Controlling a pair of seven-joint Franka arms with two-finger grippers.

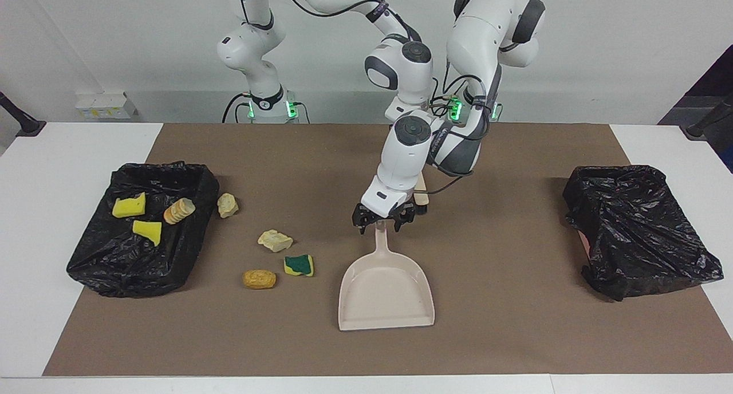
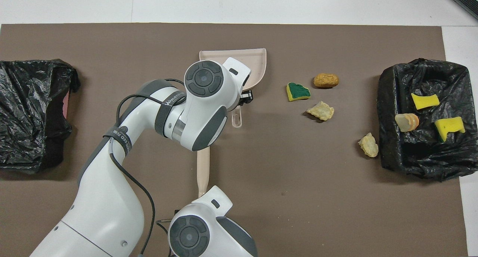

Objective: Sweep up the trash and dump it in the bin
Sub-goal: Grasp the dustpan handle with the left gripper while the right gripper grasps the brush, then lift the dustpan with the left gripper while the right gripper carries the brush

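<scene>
The beige dustpan (image 1: 386,294) (image 2: 257,59) lies mid-mat, handle toward the robots. My left gripper (image 1: 382,221) (image 2: 246,97) is closing on that handle's end. The beige brush (image 1: 422,190) (image 2: 202,167) lies nearer the robots; its handle end runs under my right arm's wrist (image 2: 194,231), whose fingers are hidden. Loose trash lies beside the dustpan toward the right arm's end: a green-and-yellow sponge (image 1: 299,264) (image 2: 297,91), a golden-brown roll (image 1: 259,279) (image 2: 326,80) and two beige chunks (image 1: 275,240) (image 1: 227,205). The black-lined bin (image 1: 189,256) (image 2: 410,163) holds two yellow sponge bits (image 1: 129,205) (image 1: 148,231) and a bread-like piece (image 1: 179,211).
A second black-lined bin (image 1: 635,228) (image 2: 33,111) sits at the left arm's end of the brown mat (image 1: 515,337). White table borders the mat on both ends.
</scene>
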